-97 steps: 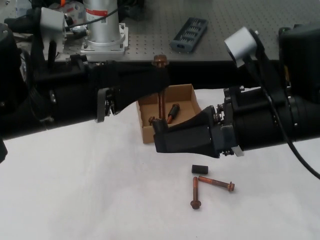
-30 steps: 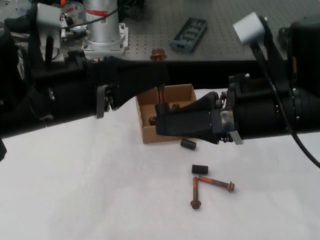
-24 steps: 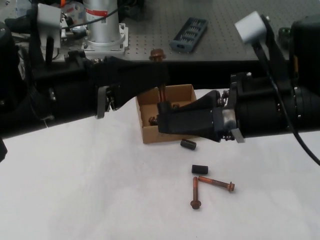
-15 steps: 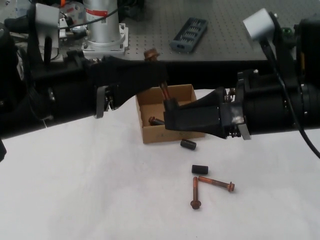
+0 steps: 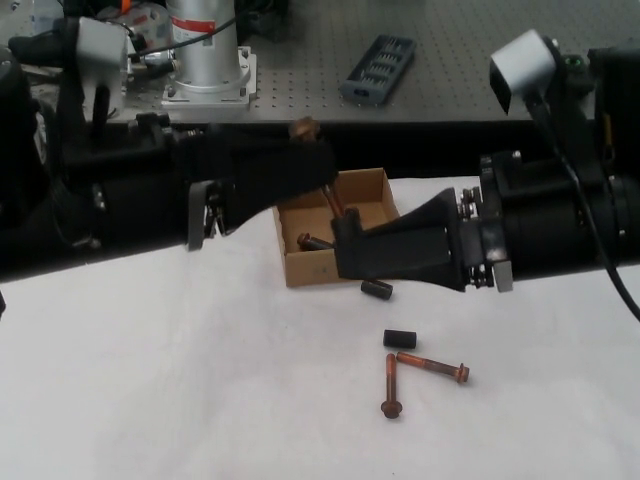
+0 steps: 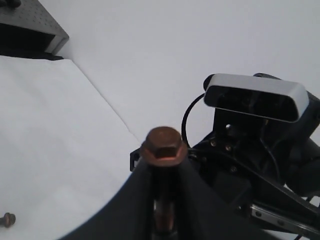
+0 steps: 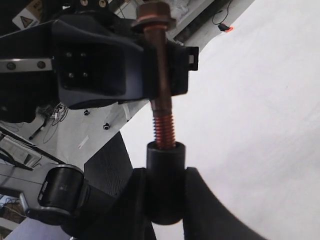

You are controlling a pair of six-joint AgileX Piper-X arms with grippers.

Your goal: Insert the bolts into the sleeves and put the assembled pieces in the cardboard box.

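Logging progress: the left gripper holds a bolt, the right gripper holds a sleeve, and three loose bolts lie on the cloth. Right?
Not quite: the high view shows two loose bolts on the cloth, not three. The left gripper does hold a bolt and the right gripper a sleeve.

**Robotics laboratory.** At the rear, a perforated metal breadboard [image 5: 470, 45] carries a regular grid of mounting holes. A metal post [image 5: 203, 35] stands on a base plate [image 5: 205, 88] on the breadboard, with a tool case [image 5: 378, 68] nearby. A white sheet [image 5: 150, 380] covers the tabletop, and a white camera [image 5: 522, 65] is mounted on an arm.
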